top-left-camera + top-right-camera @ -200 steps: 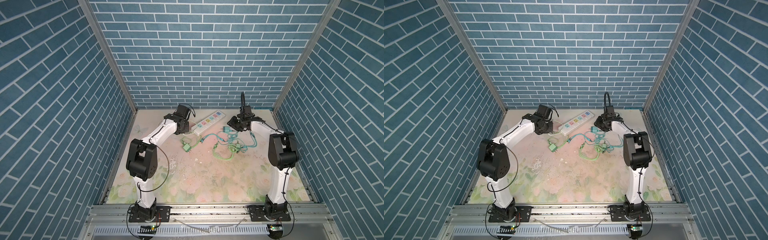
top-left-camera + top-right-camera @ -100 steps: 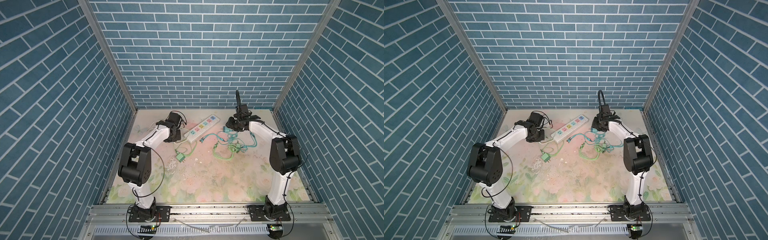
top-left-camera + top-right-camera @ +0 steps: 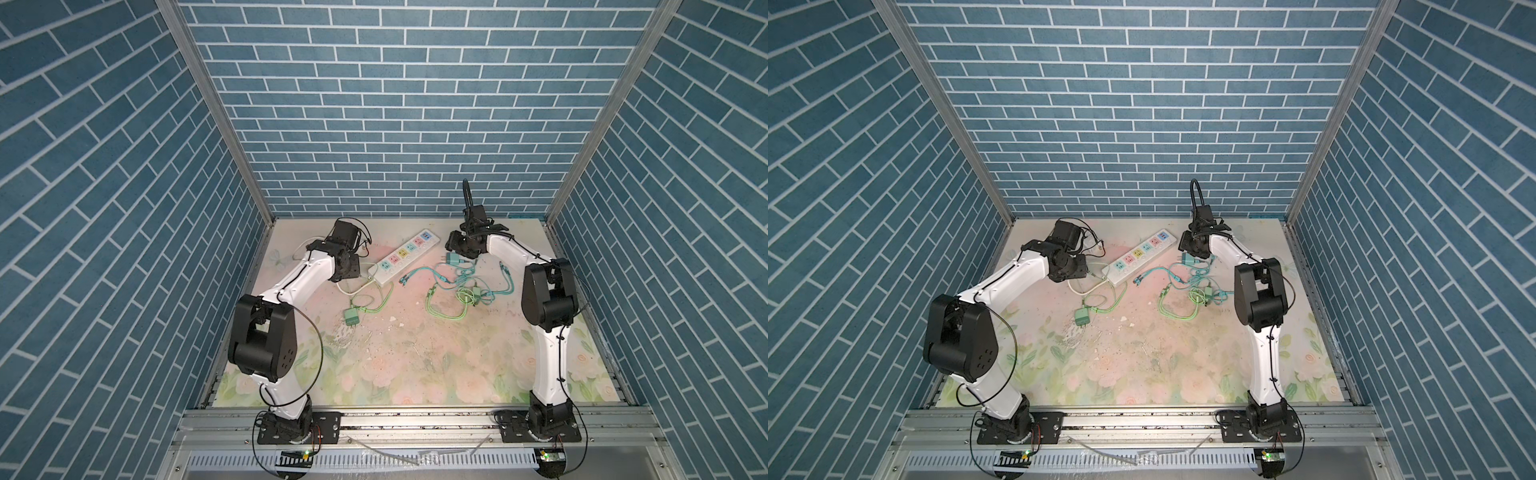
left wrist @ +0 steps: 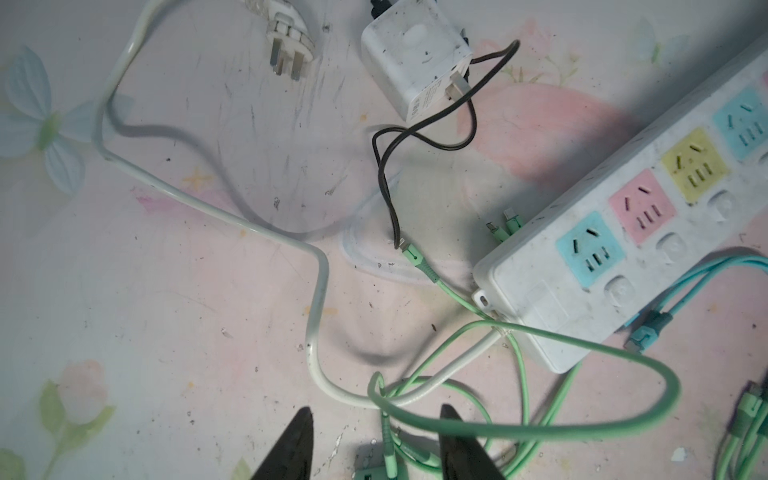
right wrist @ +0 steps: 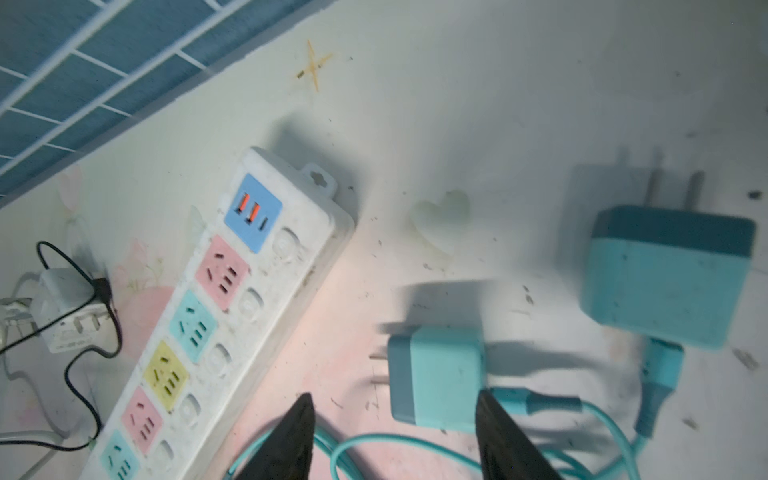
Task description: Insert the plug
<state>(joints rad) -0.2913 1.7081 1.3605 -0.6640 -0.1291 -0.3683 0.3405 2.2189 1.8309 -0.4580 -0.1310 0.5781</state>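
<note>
Lab test cell, brick-print walls, aluminium rail

The power strip lies far and central on the table; a charger sits nearer left, and cables tangle to the right.

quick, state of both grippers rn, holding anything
left gripper: open, holding nothing
right gripper: open, holding nothing

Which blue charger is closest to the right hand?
The smaller blue charger, lying just at the open right hand; the bigger blue charger sits farther off to the side.
</note>
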